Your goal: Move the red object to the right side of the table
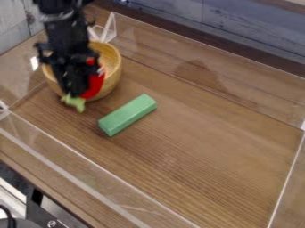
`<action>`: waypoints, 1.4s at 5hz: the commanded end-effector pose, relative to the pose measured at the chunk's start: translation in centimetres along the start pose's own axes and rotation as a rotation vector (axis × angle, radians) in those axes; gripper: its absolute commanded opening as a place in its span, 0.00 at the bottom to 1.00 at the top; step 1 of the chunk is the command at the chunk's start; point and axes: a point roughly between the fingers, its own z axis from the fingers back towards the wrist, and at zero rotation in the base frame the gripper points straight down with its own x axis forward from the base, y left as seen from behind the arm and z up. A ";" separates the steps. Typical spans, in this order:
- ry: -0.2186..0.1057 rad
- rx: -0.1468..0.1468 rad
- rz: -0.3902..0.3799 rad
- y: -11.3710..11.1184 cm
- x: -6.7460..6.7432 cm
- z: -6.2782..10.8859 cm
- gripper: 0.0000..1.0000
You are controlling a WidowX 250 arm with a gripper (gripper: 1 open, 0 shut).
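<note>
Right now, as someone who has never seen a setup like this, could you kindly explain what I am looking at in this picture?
This is a single view from a camera looking down at an angle onto a brown wood-grain table edged by low clear acrylic walls. The dark machine at the upper left is a robot arm, and its lower end is a two-fingered gripper pointing down. The gripper is closed on a small rounded red toy with a light green leafy end, much like a strawberry, and holds it well above the table. Behind it sits a round light wooden bowl. A green rectangular block lies flat on the table, a little to the right of the gripper. The right part of the table is bare wood.
</note>
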 end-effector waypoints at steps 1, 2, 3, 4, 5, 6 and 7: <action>-0.064 -0.007 -0.031 -3.5 2.0 2.8 0.00; -0.054 -0.029 -0.087 -7.8 3.2 2.1 0.00; -0.047 -0.034 -0.130 -11.9 3.9 0.9 0.00; -0.037 -0.026 -0.164 -15.2 4.1 -0.9 0.00; -0.026 -0.019 -0.184 -17.6 4.0 -2.6 0.00; -0.011 -0.008 -0.202 -18.4 3.9 -4.4 0.00; -0.002 0.000 -0.194 -17.4 4.0 -5.8 0.00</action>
